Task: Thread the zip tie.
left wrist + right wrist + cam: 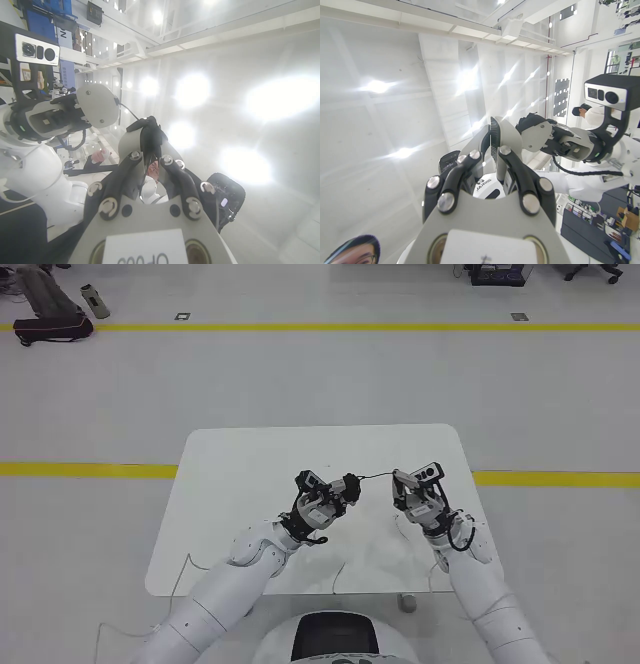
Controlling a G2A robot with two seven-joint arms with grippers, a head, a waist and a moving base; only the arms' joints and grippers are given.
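Note:
A thin black zip tie (pixel 375 475) stretches in the air between my two grippers, above the right half of the white table (pixel 250 514). My left gripper (pixel 348 488) is shut on one end of the tie; in the left wrist view its fingertips (pixel 150 132) pinch a dark bunch, and the strand (pixel 130 112) runs from there to the right gripper (pixel 116 105). My right gripper (pixel 398 486) is shut on the other end. In the right wrist view its fingers (pixel 492 135) are pressed together, with the left gripper (pixel 520 125) just beyond them. The tie's head is hidden.
Both grippers hang above the table, a short gap apart. The tabletop around and in front of them is bare white, with its far edge (pixel 320 428) close behind. A black bag (pixel 50 326) lies on the floor far off to the left.

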